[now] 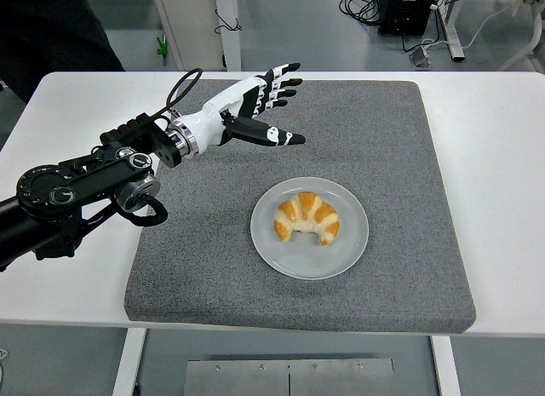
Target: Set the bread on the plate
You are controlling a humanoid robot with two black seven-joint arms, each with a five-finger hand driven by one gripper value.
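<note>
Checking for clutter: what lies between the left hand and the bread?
Only bare grey mat and plate rim separate left hand from bread, head view.

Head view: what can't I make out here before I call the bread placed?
- Underside of the bread: hidden by the bread itself, so full contact with the plate is unseen.
- Right arm: outside the head view.
- Left arm behind the open left robot hand: cut off by the left edge.
- Person at top left: cropped by the top edge.
</note>
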